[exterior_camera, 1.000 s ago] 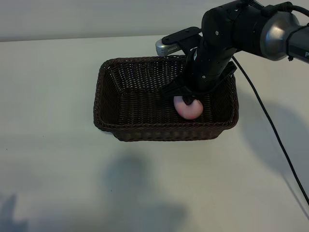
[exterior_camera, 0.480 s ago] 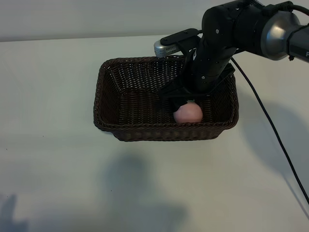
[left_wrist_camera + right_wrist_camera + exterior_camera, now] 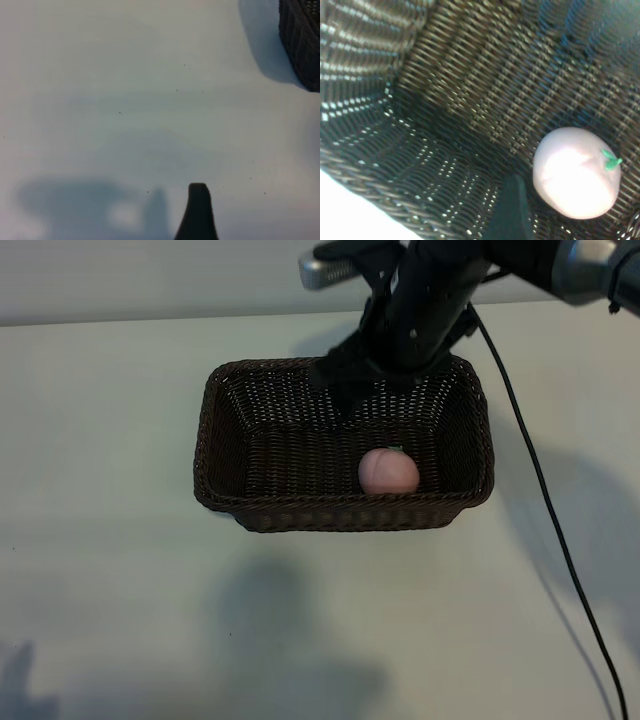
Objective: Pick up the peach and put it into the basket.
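The peach (image 3: 388, 471) is lying free in the basket (image 3: 250, 512), near its front wall. The right claw (image 3: 362, 390) is hanging spread and empty above. It looks light and smooth; gripping across its round middle seems best.

Exterior view high, facing arms, both wrist views close, looking down, all sharing the basket (image 3: 250, 450).

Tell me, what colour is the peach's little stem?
Green stem on the pale-pink peach; right wrist view.
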